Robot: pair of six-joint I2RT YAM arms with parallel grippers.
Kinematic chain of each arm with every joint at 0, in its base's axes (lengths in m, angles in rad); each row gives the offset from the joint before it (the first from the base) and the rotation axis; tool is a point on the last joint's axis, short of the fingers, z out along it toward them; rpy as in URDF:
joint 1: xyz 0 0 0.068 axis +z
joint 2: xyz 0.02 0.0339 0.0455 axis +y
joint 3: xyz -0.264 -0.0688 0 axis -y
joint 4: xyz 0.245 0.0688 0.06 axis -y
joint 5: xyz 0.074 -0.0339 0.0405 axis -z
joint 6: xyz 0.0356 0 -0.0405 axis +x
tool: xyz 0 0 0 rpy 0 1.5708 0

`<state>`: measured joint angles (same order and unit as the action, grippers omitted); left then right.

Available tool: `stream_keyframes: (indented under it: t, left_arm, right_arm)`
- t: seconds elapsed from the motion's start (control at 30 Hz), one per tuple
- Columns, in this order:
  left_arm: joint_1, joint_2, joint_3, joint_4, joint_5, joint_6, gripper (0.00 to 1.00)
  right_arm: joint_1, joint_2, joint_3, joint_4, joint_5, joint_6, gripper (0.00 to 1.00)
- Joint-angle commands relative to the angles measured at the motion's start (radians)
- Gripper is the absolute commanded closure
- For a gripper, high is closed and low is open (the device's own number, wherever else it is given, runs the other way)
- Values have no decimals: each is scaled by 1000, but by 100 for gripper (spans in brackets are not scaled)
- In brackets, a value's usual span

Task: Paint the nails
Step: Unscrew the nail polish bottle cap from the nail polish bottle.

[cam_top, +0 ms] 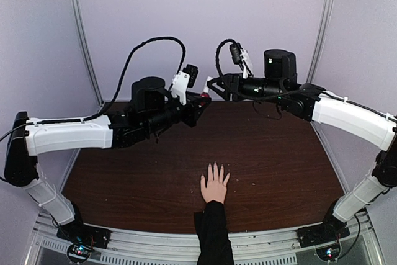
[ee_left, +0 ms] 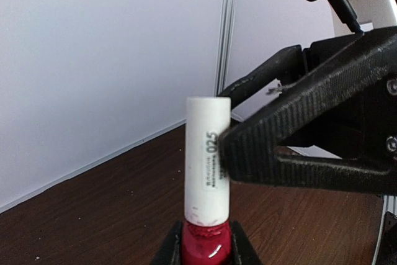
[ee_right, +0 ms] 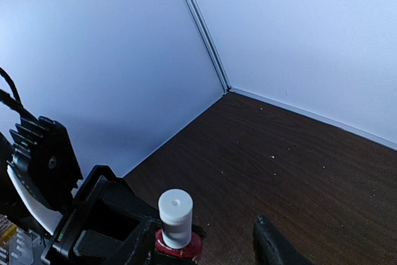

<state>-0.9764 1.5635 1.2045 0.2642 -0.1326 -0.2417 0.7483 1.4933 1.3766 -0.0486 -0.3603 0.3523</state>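
A pale hand (cam_top: 214, 185) with a black sleeve lies flat on the table's near middle; its nails (cam_top: 214, 167) are too small to tell bare from polished. My left gripper (cam_top: 200, 101) is raised at the back centre and shut on a small red bottle (ee_left: 206, 246) with a tall white cap (ee_left: 208, 153). My right gripper (cam_top: 210, 85) is open right at that cap. One of its black fingers (ee_left: 291, 147) touches the cap's side. In the right wrist view the cap (ee_right: 175, 214) stands left of the one clearly visible finger (ee_right: 273, 249).
The dark wooden table (cam_top: 279, 166) is boxed in by pale walls with metal corner posts (cam_top: 84, 35). Black cables (cam_top: 155, 44) loop above both wrists. Both arms hang well above the tabletop at the back.
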Motion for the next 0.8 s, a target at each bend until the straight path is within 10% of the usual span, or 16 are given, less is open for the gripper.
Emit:
stream_keyframes:
  t: [0.0, 0.77]
  left_arm:
    - [-7, 19, 53, 38, -30, -9, 100]
    - [-10, -4, 40, 57, 82, 41, 100]
  right_arm:
    - [13, 20, 42, 17, 39, 25, 50]
    - [14, 5, 30, 47, -43, 17, 96]
